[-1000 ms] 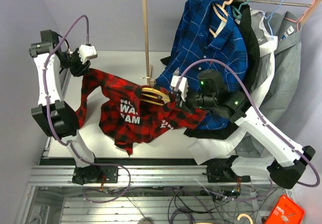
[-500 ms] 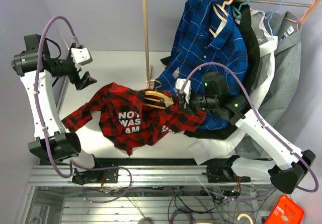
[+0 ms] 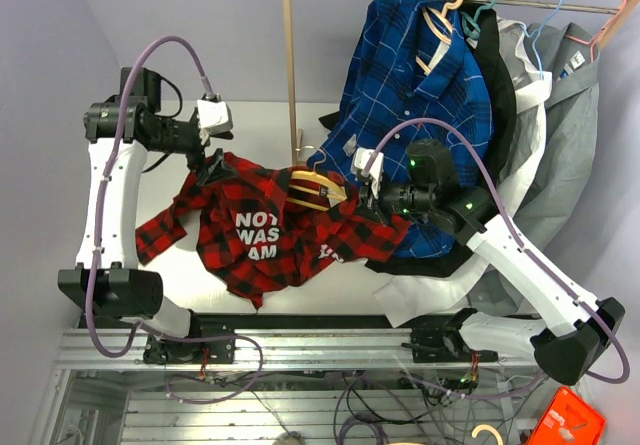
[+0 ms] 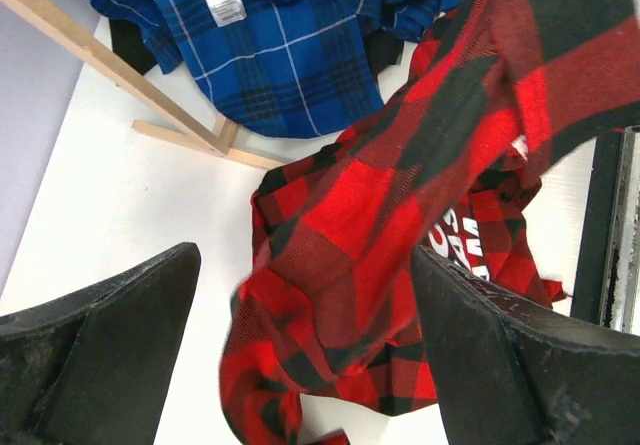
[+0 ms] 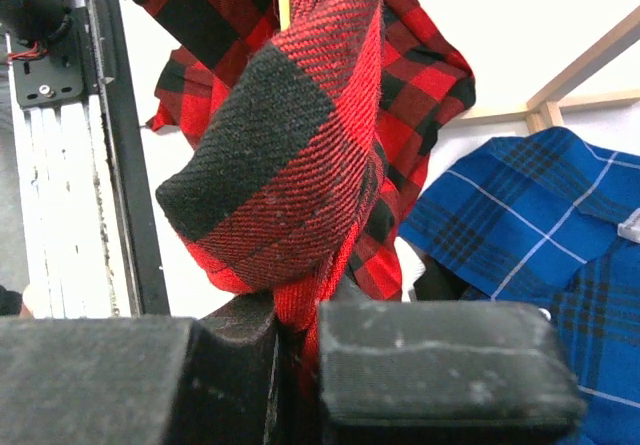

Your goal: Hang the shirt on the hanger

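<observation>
From above, the shirt (image 3: pixel 262 233) lies crumpled on the white bench (image 3: pixel 255 125), lettering up, one sleeve trailing towards 8 o'clock. The hanger (image 3: pixel 318 188) sits at the shirt's 1 o'clock edge, its frame partly under red cloth near the collar and its hook pointing to 11 o'clock. The left pincer (image 3: pixel 212 163) hovers at the shirt's 10 o'clock corner, jaws spread and holding nothing. The right pincer (image 3: pixel 362 193), at the hanger's 3 o'clock end, is clamped on red fabric. The blue plaid shirt (image 3: pixel 420 75) hangs on the wooden rack (image 3: pixel 290 65) towards 1 o'clock.

The left wrist view shows both dark fingers (image 4: pixel 110 345) wide apart, with loose red plaid between and beyond them; I see no contact. The rack foot (image 4: pixel 180 130) lies at 10 o'clock.

In the right wrist view, the pads (image 5: pixel 440 365) are pressed together on a thick fold of the shirt, which bulges up towards 12 o'clock.

As I judge it, the work is about half done: the hanger seems to be inside the collar area on one side, but the shoulder towards 9 o'clock is not visibly seated. It looks as if it needs drawing over the hanger's free end, then the garment squaring up.
</observation>
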Robot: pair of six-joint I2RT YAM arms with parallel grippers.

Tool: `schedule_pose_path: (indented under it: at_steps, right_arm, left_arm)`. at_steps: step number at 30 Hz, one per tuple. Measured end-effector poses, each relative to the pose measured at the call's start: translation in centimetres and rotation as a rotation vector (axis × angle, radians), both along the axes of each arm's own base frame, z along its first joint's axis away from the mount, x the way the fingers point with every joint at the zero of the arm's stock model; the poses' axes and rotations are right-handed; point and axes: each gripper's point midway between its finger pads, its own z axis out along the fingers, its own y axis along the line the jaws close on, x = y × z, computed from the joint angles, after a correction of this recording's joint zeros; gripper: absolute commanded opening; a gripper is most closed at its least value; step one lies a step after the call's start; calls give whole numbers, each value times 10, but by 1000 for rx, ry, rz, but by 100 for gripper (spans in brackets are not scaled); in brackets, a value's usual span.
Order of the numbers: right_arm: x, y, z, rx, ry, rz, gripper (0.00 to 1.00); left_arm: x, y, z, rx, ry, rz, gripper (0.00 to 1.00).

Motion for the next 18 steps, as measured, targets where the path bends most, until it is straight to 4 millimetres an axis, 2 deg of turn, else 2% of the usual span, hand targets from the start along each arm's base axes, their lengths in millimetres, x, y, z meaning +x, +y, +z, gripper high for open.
schedule_pose_path:
  at_steps: [8,14,18]
  right_arm:
    - [-7,-1,-3,-8,0,41,0]
    - [-10,-11,-16,-58,-44,53,0]
    - [-6,-18,-24,-115,-59,47,0]
  left_arm:
    - [21,-18,-11,35,50,-71,97]
    - [9,-27,-28,139,86,-103,100]
    - [8,-20,-34,211,88,-82,98]
